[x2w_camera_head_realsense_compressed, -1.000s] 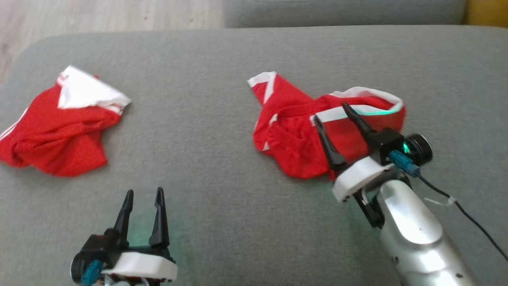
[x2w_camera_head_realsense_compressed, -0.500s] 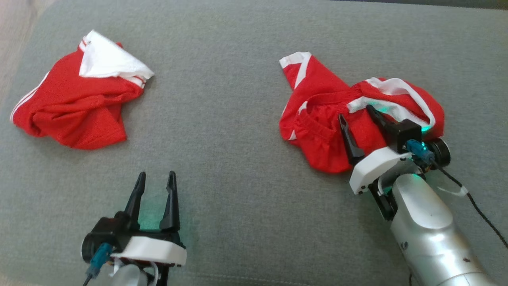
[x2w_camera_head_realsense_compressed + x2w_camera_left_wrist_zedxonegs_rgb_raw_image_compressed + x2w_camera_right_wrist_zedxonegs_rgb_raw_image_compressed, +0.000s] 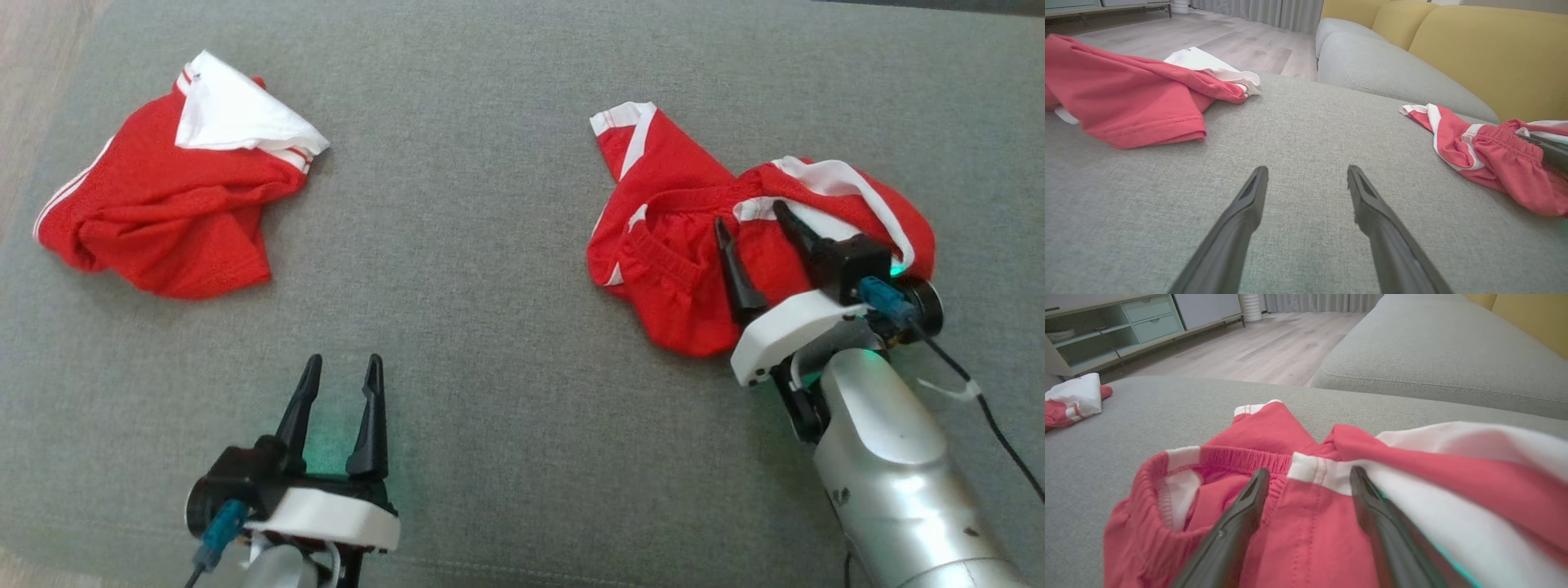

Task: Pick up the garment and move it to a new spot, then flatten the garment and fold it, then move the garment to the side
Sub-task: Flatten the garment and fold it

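The right gripper [image 3: 749, 214], fingers spread and empty, hangs over the crumpled shorts [image 3: 678, 278] at two o'clock on the cushion [image 3: 490, 245], and pinching by that waistband [image 3: 1241, 459] might catch one layer only, letting the bundle sag and slip.

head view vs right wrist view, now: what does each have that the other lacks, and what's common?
Head view adds: the left tool, open above the bare grey fabric cushion, and the right arm's silver forearm.
Right wrist view adds: a pale cabinet with drawers, a second grey cushion and a yellow backrest corner.
Shared: the right tool, open over the crumpled red shorts with white trim, and the other crumpled red-and-white garment off to the left.
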Controlling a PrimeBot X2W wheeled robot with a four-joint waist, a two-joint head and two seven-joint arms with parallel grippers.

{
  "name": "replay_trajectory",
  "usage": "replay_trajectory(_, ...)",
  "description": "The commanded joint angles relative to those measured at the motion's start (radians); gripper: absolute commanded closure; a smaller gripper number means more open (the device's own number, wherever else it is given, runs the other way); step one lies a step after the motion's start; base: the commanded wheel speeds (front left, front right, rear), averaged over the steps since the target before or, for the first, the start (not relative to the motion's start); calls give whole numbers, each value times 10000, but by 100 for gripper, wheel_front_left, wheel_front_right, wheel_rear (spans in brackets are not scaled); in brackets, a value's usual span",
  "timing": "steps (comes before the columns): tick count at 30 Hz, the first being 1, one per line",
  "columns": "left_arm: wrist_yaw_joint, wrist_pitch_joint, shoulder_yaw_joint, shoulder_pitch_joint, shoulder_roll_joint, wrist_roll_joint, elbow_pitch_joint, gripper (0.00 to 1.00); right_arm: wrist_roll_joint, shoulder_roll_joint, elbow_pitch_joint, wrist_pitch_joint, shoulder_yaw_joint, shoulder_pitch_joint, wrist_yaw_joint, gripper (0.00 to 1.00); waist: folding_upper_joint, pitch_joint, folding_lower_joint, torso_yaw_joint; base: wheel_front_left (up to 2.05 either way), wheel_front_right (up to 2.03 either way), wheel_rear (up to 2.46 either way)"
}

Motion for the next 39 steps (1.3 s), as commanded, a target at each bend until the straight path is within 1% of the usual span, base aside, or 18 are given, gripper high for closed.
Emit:
replay_trajectory(1,-49,-53,188,-192,36,65,-279,0,145,107,-346,-64,87,-13,73,15,0,-19,0,-30,0,0,0)
replay_trajectory(3,-70,-53,128,-205,36,81,-296,0,203,107,-450,-64,53,32,73,73,0,-45,0,-58,0,0,0)
replay_trajectory(4,-77,-53,112,-207,36,86,-300,0,247,107,-471,-64,37,63,73,100,0,-61,0,-77,0,0,0)
replay_trajectory(11,-90,-53,251,-174,36,105,-210,0,349,107,-500,-64,44,209,73,100,0,-309,0,-129,0,0,0)
replay_trajectory(15,-100,-53,327,-111,36,125,-158,0,479,107,-966,-64,22,199,73,100,0,-479,0,-116,0,0,0)
replay_trajectory(18,-111,-53,274,-33,36,58,-125,0,573,107,-1660,-64,167,-181,73,100,0,-714,0,-28,0,0,0)
replay_trajectory(19,-116,-53,163,15,35,-33,-136,0,604,107,-2221,-64,390,-739,73,100,0,-907,0,111,0,0,0)
replay_trajectory(22,-70,-53,-55,115,35,-211,-128,0,867,107,-3160,-64,993,-1904,73,100,0,-1217,0,444,0,0,0)
replay_trajectory(25,-21,-53,-221,260,35,-309,-69,0,1372,107,-4095,-64,1944,-3195,73,100,0,-1491,0,777,0,0,0)
replay_trajectory(27,26,-53,-232,389,35,-350,-29,0,1827,107,-4606,-64,2616,-3829,73,100,0,-1656,0,916,0,0,0)
replay_trajectory(29,87,-53,-184,546,35,-373,-35,0,2187,107,-4977,-64,3149,-4147,73,100,0,-1772,0,931,0,0,0)
replay_trajectory(30,108,-53,-144,615,35,-369,-47,0,2355,107,-5120,-64,3435,-4148,73,100,0,-1808,0,895,0,0,0)
replay_trajectory(31,135,-53,-76,683,35,-364,-74,0,2281,107,-5181,-64,3754,-4094,73,100,0,-1814,0,808,0,0,0)
replay_trajectory(32,154,-53,7,744,35,-371,-94,0,2087,107,-5135,-64,4104,-3963,73,100,0,-1804,0,687,0,0,0)
replay_trajectory(34,163,-53,111,817,35,-387,-137,0,1862,69,-4817,-64,4493,-3450,73,100,0,-1741,0,409,0,0,0)
replay_trajectory(36,151,-53,157,797,35,-373,-182,0,1751,-263,-4453,-64,4784,-2819,73,100,0,-1627,0,111,0,0,0)
replay_trajectory(39,110,-53,155,629,35,-324,-231,0,1653,-1083,-3995,-64,4737,-1827,73,100,0,-1400,0,-275,0,0,0)
